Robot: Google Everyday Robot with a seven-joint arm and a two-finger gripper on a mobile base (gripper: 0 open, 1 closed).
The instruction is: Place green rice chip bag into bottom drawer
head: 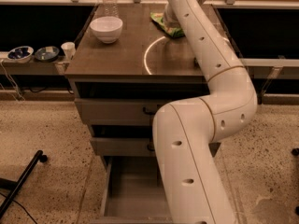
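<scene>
Gripper (169,21) sits at the far back of the bench (117,55), right on top of the green rice chip bag (174,31). The wrist hides it, so can't tell if it is shut on nothing or clamped on the bag. The bag lies flat near the back edge, right of the white bowl (106,28). Bottom drawer (133,192) is pulled out, floor bare, partly hidden behind the arm (210,87).

Risks:
- The bag is crinkly and flat, so a thin pinch probably slips or only drags it.
- A push could shove it off the back edge.
- The carry is long, from the bench top down to the lowest drawer, and the two upper drawers are shut above it, so the bag may catch on them or drop onto the floor beside the drawer.
</scene>
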